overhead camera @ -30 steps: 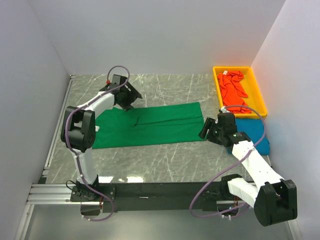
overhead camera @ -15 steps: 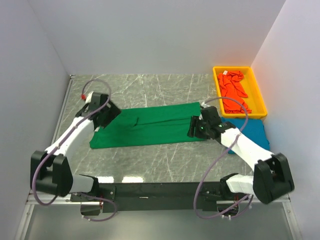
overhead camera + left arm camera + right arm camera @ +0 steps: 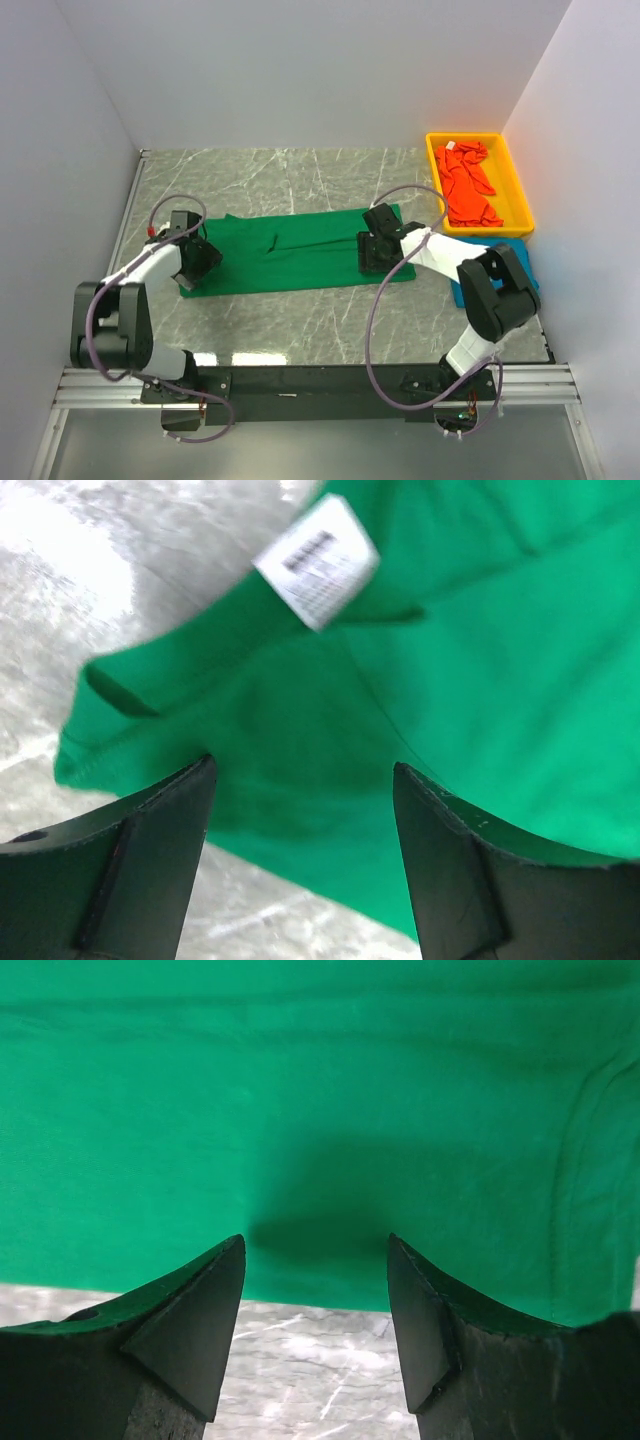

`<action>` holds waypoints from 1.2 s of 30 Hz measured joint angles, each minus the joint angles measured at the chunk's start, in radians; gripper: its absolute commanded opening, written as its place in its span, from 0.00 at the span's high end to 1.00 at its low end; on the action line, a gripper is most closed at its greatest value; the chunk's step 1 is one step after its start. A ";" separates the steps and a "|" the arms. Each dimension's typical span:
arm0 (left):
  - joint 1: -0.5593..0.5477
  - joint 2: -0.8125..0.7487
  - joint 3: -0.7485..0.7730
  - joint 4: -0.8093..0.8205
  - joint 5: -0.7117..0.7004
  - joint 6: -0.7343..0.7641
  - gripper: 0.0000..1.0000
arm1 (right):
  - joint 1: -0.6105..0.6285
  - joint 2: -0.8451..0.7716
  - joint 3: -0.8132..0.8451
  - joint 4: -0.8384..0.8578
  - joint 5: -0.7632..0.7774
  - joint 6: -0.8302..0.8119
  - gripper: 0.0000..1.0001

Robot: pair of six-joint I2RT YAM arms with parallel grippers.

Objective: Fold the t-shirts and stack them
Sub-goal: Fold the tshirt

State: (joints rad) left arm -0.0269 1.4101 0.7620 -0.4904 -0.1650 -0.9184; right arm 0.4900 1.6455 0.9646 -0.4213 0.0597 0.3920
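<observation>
The green t-shirt (image 3: 290,250) lies folded in a long strip across the middle of the table. My left gripper (image 3: 199,262) is open over its left end, where the white neck label (image 3: 317,562) shows; the shirt (image 3: 480,680) fills the gap between the jaws. My right gripper (image 3: 372,252) is open over the shirt's right end, jaws spanning its near edge (image 3: 320,1290). The blue t-shirt (image 3: 515,262) lies folded at the right, partly behind my right arm. The orange-red t-shirt (image 3: 468,185) lies crumpled in the yellow bin (image 3: 519,188).
Grey marbled tabletop (image 3: 330,310) surrounds the shirt. White walls enclose the left, back and right sides. A black rail (image 3: 320,380) runs along the near edge with both arm bases.
Both arms swung down and to the left: the left gripper moved from the shirt's upper left to its left end, the right gripper from right of the shirt onto its right end.
</observation>
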 measured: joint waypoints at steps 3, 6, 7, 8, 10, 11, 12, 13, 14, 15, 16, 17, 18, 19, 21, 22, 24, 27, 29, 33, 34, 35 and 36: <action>0.039 0.049 0.013 0.003 0.019 0.001 0.23 | 0.010 0.028 -0.003 -0.019 0.006 -0.003 0.35; 0.068 0.089 0.048 -0.003 0.032 0.001 0.23 | 0.020 0.030 -0.002 -0.019 0.005 -0.021 0.35; 0.071 0.106 0.066 -0.009 0.032 0.006 0.23 | 0.025 0.030 -0.002 -0.020 0.006 -0.026 0.35; 0.074 0.130 0.090 -0.017 0.031 0.011 0.23 | 0.032 0.031 -0.002 -0.022 0.006 -0.033 0.35; 0.078 0.185 0.147 -0.035 0.026 0.024 0.23 | 0.050 0.031 -0.002 -0.029 0.005 -0.043 0.35; 0.080 0.213 0.179 -0.048 0.022 0.034 0.23 | 0.061 0.031 -0.003 -0.035 0.005 -0.049 0.35; 0.082 0.239 0.206 -0.054 0.018 0.042 0.23 | 0.072 0.031 -0.003 -0.041 0.003 -0.052 0.35; 0.085 0.264 0.235 -0.061 0.016 0.050 0.23 | 0.085 0.031 -0.003 -0.047 -0.001 -0.057 0.35; 0.090 0.290 0.264 -0.072 0.014 0.062 0.23 | 0.098 0.029 -0.004 -0.053 -0.007 -0.062 0.35; 0.097 0.320 0.297 -0.081 0.011 0.070 0.23 | 0.111 0.026 -0.007 -0.059 -0.021 -0.068 0.35; 0.103 0.348 0.330 -0.093 0.011 0.082 0.23 | 0.127 0.021 -0.011 -0.066 -0.037 -0.070 0.34; 0.108 0.377 0.367 -0.106 0.010 0.094 0.23 | 0.147 0.015 -0.014 -0.075 -0.055 -0.072 0.34; 0.113 0.410 0.409 -0.126 0.010 0.105 0.23 | 0.172 0.011 -0.016 -0.087 -0.077 -0.073 0.33; 0.117 0.447 0.462 -0.154 0.010 0.118 0.23 | 0.196 0.010 -0.014 -0.099 -0.096 -0.075 0.33; 0.122 0.526 0.569 -0.183 0.006 0.142 0.23 | 0.275 0.019 0.003 -0.141 -0.157 -0.076 0.32; 0.124 0.565 0.628 -0.195 0.003 0.153 0.22 | 0.310 0.032 0.019 -0.161 -0.185 -0.077 0.32; 0.125 0.646 0.746 -0.216 0.002 0.175 0.21 | 0.403 0.095 0.095 -0.220 -0.251 -0.079 0.32; 0.126 0.755 0.919 -0.252 0.008 0.214 0.18 | 0.508 0.206 0.236 -0.284 -0.333 -0.093 0.31; 0.126 0.804 1.001 -0.258 0.017 0.240 0.15 | 0.550 0.255 0.308 -0.304 -0.364 -0.103 0.30; 0.126 0.827 1.044 -0.249 0.029 0.282 0.10 | 0.581 0.272 0.378 -0.346 -0.354 -0.135 0.27; 0.126 0.826 1.044 -0.247 0.031 0.291 0.09 | 0.575 0.262 0.384 -0.356 -0.335 -0.145 0.27; 0.126 0.823 1.044 -0.246 0.031 0.295 0.08 | 0.565 0.250 0.385 -0.361 -0.314 -0.152 0.25; 0.126 0.819 1.043 -0.245 0.031 0.298 0.09 | 0.551 0.235 0.385 -0.369 -0.292 -0.159 0.24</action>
State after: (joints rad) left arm 0.0986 2.2292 1.8053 -0.7357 -0.1345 -0.6205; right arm 1.0409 1.8801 1.3495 -0.7906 -0.2321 0.2333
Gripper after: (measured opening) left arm 0.911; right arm 0.740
